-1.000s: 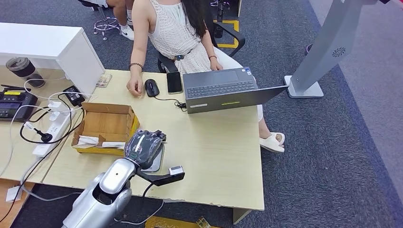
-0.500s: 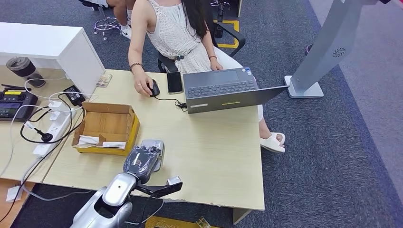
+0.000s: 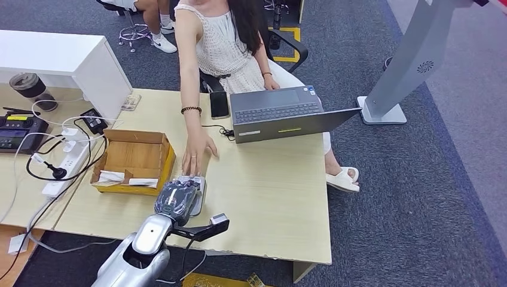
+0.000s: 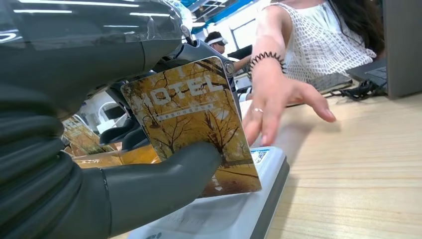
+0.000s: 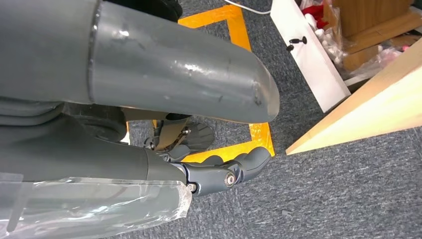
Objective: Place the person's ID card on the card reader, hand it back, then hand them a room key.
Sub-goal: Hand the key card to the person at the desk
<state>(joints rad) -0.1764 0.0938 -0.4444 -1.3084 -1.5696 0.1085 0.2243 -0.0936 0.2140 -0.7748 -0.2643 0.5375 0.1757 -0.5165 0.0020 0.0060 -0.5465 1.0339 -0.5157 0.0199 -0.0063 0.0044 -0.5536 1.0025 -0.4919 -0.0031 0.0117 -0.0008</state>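
Left hand (image 3: 177, 198): over the card reader near the table's front edge, its fingers clamped on the hotel card; in the left wrist view (image 4: 74, 164) the thick grey thumb presses the card's face against the darker fingers behind it.
Hotel card (image 4: 191, 124): yellow-brown, printed with autumn trees and the word HOTEL; held tilted, its lower edge just above or touching the reader's top; which one I cannot tell.
Card reader (image 3: 198, 192): a flat light-grey block with a darker side, lying near the table's front edge, just beside the cardboard box; the left wrist view (image 4: 239, 209) shows a small printed label on its top.
Person's hand (image 3: 197, 152): reaches across the table from the far edge, fingers spread and pointing at the reader, fingertips just at its far end; a dark beaded bracelet (image 3: 191, 109) sits on the wrist.
Right hand (image 5: 234, 172): hangs beside the table above grey carpet, dark fingers extended, nothing in them.
Cardboard box (image 3: 134, 156): open, toward the table's left edge, white slips lying inside it.
Laptop (image 3: 281, 113): open at the table's far edge, a black phone (image 3: 219, 103) lying just beside it.
Table (image 3: 275, 197): pale wood.
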